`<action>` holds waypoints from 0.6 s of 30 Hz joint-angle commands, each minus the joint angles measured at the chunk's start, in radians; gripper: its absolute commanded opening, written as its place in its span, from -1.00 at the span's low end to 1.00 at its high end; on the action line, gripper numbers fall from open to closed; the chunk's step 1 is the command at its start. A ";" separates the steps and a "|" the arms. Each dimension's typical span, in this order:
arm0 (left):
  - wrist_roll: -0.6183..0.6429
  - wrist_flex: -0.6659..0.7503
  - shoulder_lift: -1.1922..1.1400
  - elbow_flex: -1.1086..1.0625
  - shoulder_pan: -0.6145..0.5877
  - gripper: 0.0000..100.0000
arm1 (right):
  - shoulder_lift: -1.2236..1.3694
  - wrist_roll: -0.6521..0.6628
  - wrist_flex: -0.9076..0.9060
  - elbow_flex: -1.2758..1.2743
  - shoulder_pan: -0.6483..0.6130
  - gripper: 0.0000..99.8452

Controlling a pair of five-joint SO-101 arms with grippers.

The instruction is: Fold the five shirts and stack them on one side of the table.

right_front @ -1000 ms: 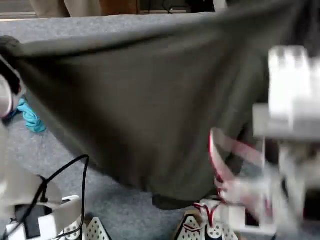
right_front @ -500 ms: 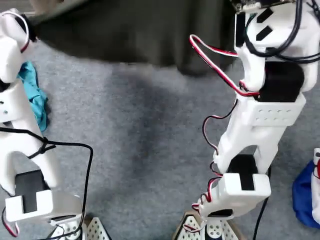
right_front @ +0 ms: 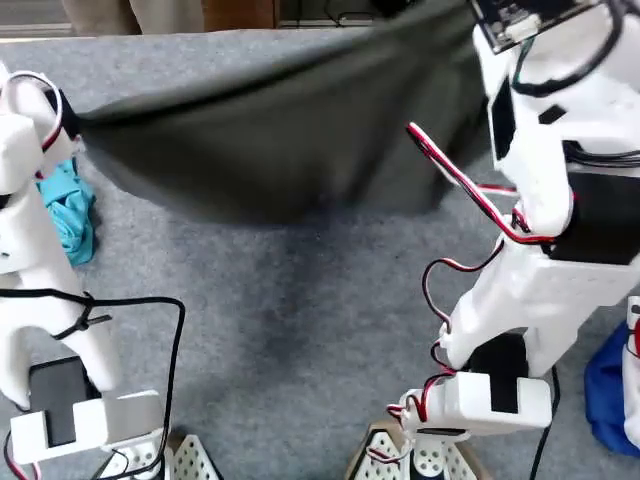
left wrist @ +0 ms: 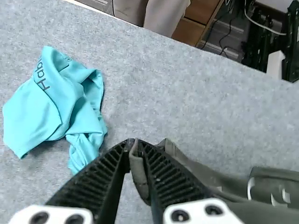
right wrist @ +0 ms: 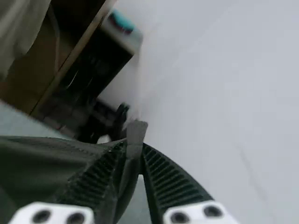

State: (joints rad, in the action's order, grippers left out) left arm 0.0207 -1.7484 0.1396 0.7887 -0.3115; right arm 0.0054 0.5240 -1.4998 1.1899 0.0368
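A dark olive shirt (right_front: 280, 150) hangs in the air above a grey table (right_front: 300, 330), stretched like a sheet between two white robot arms. Seen from above, it spans from the left arm at the table's left edge to the right arm, which rises tall and close to the camera on the right. The right end of the shirt is held higher than the left, so the cloth slopes and sags in the middle, its lower edge hanging clear of the table and casting a shadow on it.

The left tool (left wrist: 133, 145) is clamped on an edge of the dark shirt, with a fold of fabric pinched between its ribbed black fingers. The right tool (right wrist: 133, 142) is likewise clamped on the shirt, a small tab of cloth poking out past its fingertips.

A crumpled teal shirt (left wrist: 51, 112) lies unfolded on the table near the left arm. A rumpled blue shirt (right_front: 608, 395) lies at the table's right edge, beside the right arm's base.
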 commanded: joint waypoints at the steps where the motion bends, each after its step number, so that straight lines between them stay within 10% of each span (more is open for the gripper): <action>1: -0.035 -0.009 0.031 0.021 -0.018 -0.96 | -0.056 0.009 -0.137 0.022 0.027 -0.99; 18: -0.298 -0.009 0.021 -0.354 0.049 -0.96 | -0.105 0.078 -0.287 -0.173 0.033 -0.99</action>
State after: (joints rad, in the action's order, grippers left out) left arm -0.2033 -1.7499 0.1412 0.5554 -0.2946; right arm -0.0422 0.5900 -1.7714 1.1024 0.0660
